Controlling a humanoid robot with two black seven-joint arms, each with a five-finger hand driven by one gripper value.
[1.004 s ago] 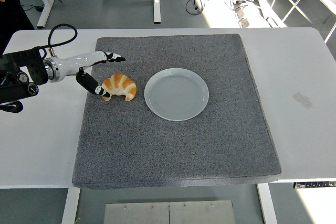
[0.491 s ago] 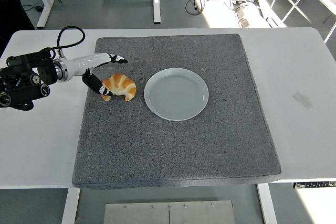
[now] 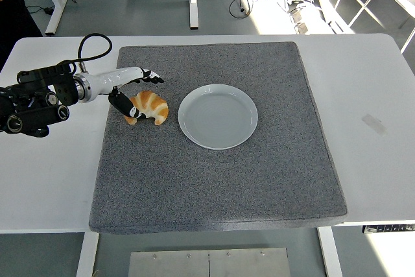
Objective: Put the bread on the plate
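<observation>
Bread (image 3: pixel 150 106) sits between left hand's (image 3: pixel 133 92) spread fingers

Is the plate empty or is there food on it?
Empty. The plate shows only bare surface; the bread lies beside it on the grey mat.

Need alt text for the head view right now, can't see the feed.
The left hand, fingers spread, reaches around a croissant on the grey mat, not clearly gripping it. An empty pale plate sits just right of the croissant.

Bare mat (image 3: pixel 214 180) lies between croissant (image 3: pixel 150 106) and plate (image 3: pixel 218 116).
</observation>
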